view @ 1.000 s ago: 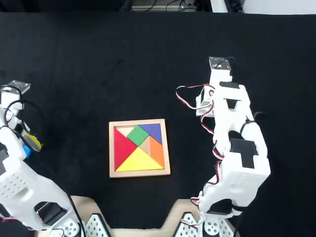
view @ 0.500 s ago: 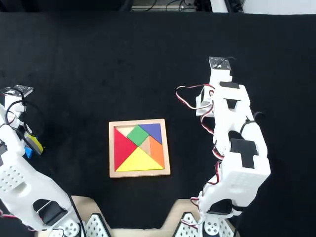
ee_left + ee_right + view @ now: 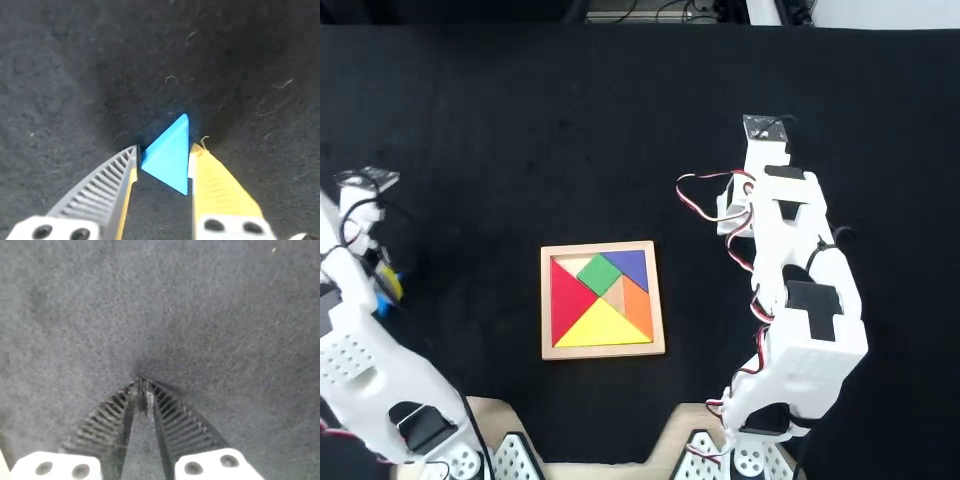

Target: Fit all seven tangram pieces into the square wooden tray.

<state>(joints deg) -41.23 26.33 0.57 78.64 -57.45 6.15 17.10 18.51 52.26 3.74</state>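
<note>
At the left edge of the black-clothed bench (image 3: 500,140), the left hand (image 3: 165,150) grasps a small blue triangle (image 3: 169,155), its grey and yellow fingers pressed against the piece's two sides. Whether the triangle rests on the cloth or hangs just above it cannot be told. The square wooden tray (image 3: 603,245) lies flat near the middle of the bench, well apart from the blue piece and to its right. It holds a red triangle (image 3: 568,295), a yellow triangle (image 3: 603,325), a green square (image 3: 599,272), a purple triangle (image 3: 631,265) and an orange parallelogram (image 3: 638,306). A wood-coloured patch (image 3: 613,293) sits among them. Right of the tray, the right hand (image 3: 142,384) is clenched on nothing, tips down close to bare cloth.
</note>
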